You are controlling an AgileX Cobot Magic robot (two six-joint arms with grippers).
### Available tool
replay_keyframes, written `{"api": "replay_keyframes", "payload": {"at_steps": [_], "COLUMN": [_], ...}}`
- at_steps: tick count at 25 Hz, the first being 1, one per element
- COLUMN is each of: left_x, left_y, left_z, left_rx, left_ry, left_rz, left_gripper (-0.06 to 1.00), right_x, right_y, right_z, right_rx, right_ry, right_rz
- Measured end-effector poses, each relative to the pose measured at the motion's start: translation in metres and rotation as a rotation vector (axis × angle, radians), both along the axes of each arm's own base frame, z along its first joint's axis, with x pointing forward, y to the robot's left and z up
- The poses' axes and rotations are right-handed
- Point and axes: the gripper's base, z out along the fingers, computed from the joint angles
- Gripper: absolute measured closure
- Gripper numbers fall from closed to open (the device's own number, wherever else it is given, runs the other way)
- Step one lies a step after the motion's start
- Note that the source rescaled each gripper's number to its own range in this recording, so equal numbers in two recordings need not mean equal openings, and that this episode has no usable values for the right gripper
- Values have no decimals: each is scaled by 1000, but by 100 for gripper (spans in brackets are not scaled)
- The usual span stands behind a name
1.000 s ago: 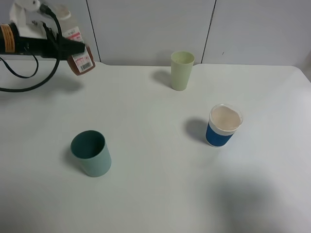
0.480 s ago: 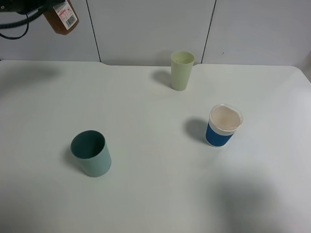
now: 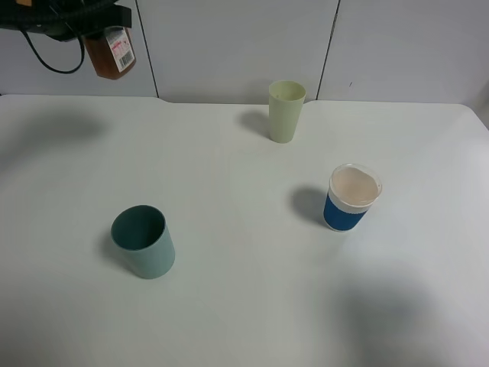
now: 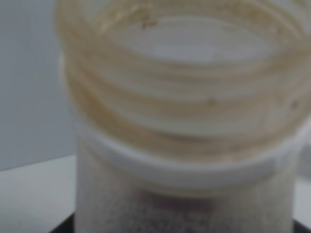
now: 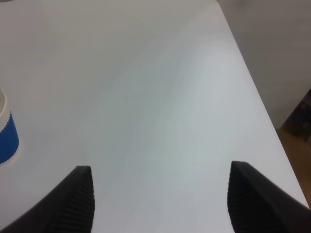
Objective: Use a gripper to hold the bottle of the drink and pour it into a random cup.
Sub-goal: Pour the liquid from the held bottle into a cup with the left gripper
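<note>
The bottle [image 3: 111, 52] hangs high above the table's far left corner, neck up and slightly tilted. My left gripper [image 3: 103, 19] is shut on its upper part at the picture's top edge. The reddish-brown drink [image 3: 105, 66] fills its lower part, beside the red-and-white label [image 3: 121, 46]. In the left wrist view the bottle's wide pale neck [image 4: 184, 111] fills the picture, open at the top. The cup [image 3: 350, 200], blue with a white band, stands at the right of the table, also seen as the cup [image 5: 7, 138]. My right gripper [image 5: 165, 204] is open over bare table, nothing between its fingers.
A dark teal cup [image 3: 144, 242] stands at the front left and a tall pale green cup [image 3: 286, 112] at the back middle. A grey panelled wall [image 3: 229, 46] closes the far side. The table's right edge [image 5: 252, 92] drops to the floor.
The left arm lifted the bottle up off the far left corner, then brought it slightly down and to the right. The cups have not moved.
</note>
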Motion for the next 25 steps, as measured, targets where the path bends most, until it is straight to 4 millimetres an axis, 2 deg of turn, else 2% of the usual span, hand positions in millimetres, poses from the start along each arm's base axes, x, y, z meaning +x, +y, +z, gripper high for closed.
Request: {"api": "replay_keyframes", "payload": {"at_steps": [3,12,20,25], "left_x": [-8,-32,-48,-54], "left_y": [-18,-67,-100,-128], "left_z": [-4,-7,-5,-21], "left_rx": [40,-7,7,42], "left_ry": [30,89,24,0], "left_rz": [-58,-212,-349,-381], "left_gripper": [94,94,94,94], "right_x": [0,0,0,0], "right_y": [0,0,0,0], "right_z": [0,0,0,0], "right_rx": [0,0,0,0], "right_ry": [0,0,0,0], "right_rz": [0,0,0,0]}}
